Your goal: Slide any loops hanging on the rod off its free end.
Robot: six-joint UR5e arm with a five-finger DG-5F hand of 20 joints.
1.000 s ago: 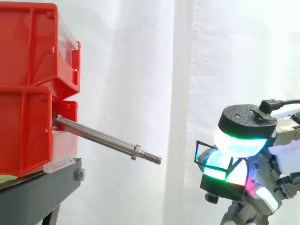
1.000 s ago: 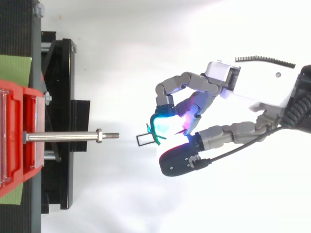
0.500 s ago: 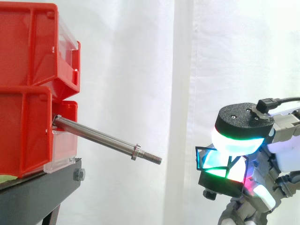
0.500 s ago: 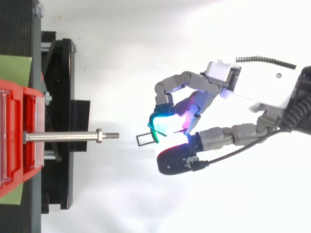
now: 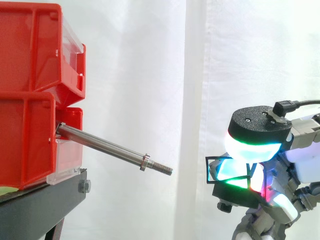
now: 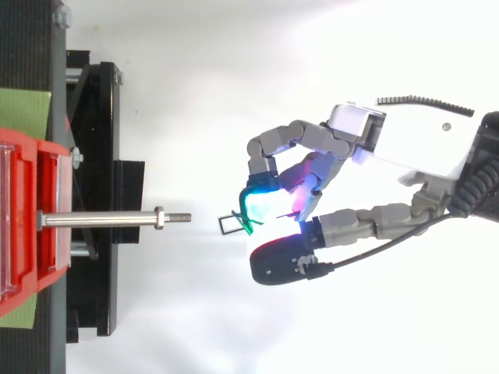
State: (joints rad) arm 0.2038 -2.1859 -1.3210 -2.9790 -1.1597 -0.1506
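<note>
Item: polished steel rod (image 5: 110, 148), fixed at one end in the front of the lower red plastic bin (image 5: 25, 140), sloping down to the right; a small steel collar nut (image 5: 145, 162) sits near the free end, with a short threaded tip (image 5: 163, 169) beyond it. The shaft is bare along its length

Item: thin black wire loop of rectangular shape (image 6: 221, 225), off the rod, held in the air to the right of the threaded tip and apart from it, at about the tip's height; its open frame juts out from the fingertips towards the rod

Item: robot hand (image 6: 405, 148), entering from the right, fingers and thumb curled, closed in a pinch on the wire loop; the fingertips (image 5: 250, 150) glow white, cyan and green, with some magenta behind

Item: upper red plastic bin (image 5: 35, 45), stacked on the lower one

Item: black metal stand (image 5: 45, 200), carrying both bins at the left

Item: green patch (image 6: 23, 109), lying beside the bins on the stand as seen from above

Item: white curtain (image 5: 150, 75), hanging behind everything
</note>
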